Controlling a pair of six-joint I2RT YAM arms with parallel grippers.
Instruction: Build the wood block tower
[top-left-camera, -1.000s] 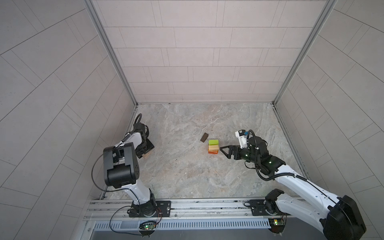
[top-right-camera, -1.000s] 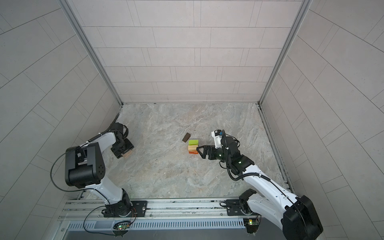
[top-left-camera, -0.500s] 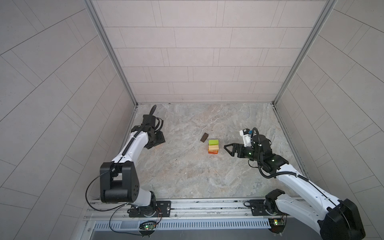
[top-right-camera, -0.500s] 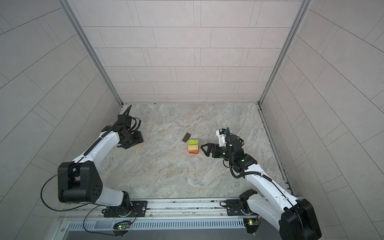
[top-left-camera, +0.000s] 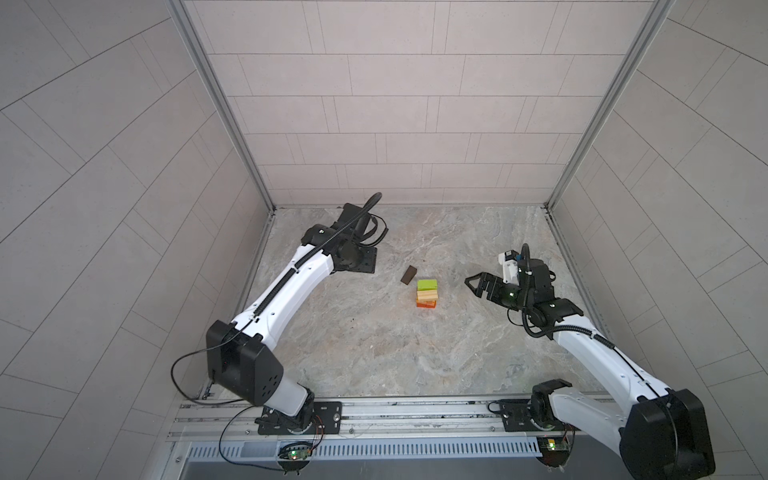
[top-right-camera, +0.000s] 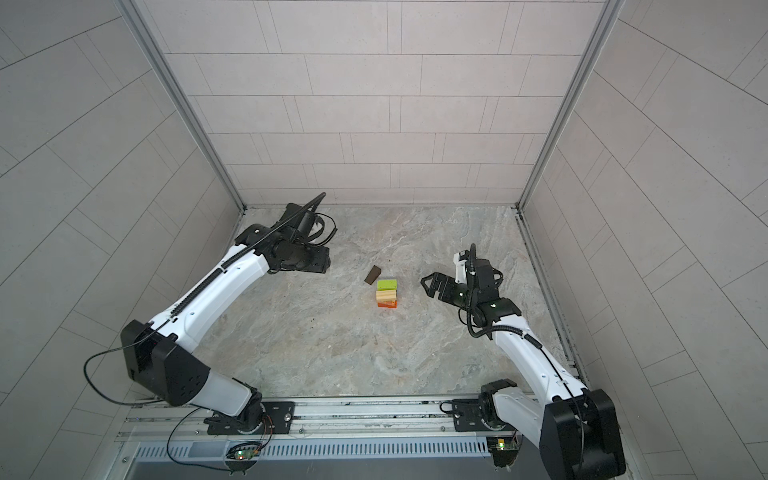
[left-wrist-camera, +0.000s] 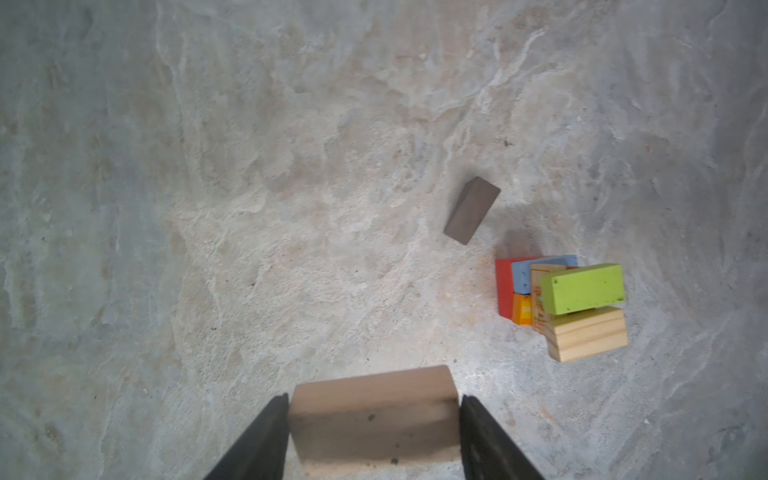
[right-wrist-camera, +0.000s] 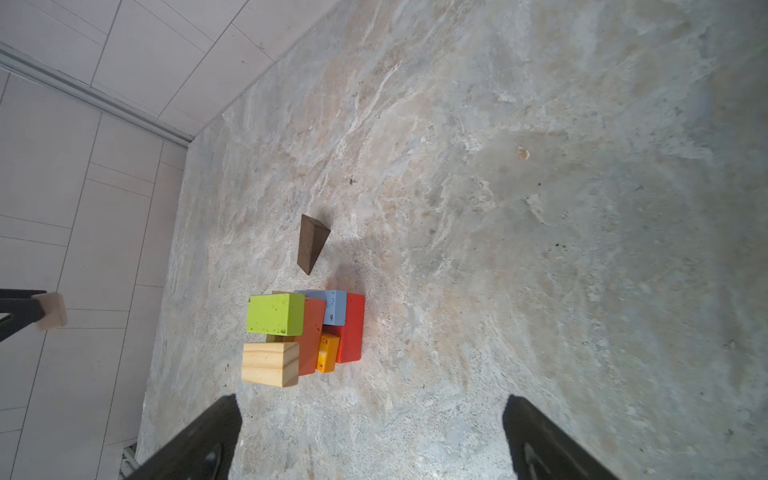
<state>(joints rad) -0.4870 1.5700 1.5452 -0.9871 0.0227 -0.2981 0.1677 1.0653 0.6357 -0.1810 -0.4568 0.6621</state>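
The left gripper (left-wrist-camera: 374, 419) is clamped on a tan block (left-wrist-camera: 374, 409), one finger (left-wrist-camera: 266, 436) against each end face, as the left wrist view shows. A second ago this arm was folded back against the left wall near its base; half a second ago it was partly out; now it is stretched far across the floor, its wrist sitting at about 10 o'clock from the tower (top-left-camera: 427, 293) in both top views, still well apart from it. In the right wrist view the carried block appears raised off the floor at the picture's edge.

The right gripper (right-wrist-camera: 370, 432) has its jaws spread wide with nothing between them. It hangs just beside the tower at 3 o'clock in a top view (top-right-camera: 430, 286), and has drawn back slightly toward the right wall over the last second.

The tower stands near the middle of the stone floor (top-left-camera: 374, 340), unchanged: a red block (right-wrist-camera: 353, 328) and orange block (right-wrist-camera: 327, 353) at the base, a light blue block (right-wrist-camera: 334, 307) above, then a green block (right-wrist-camera: 275, 313) and another natural wood block (right-wrist-camera: 270, 363) side by side on top. A dark brown block (left-wrist-camera: 471, 216) lies loose on the floor just beside the tower at about 11 o'clock, where it lay before.
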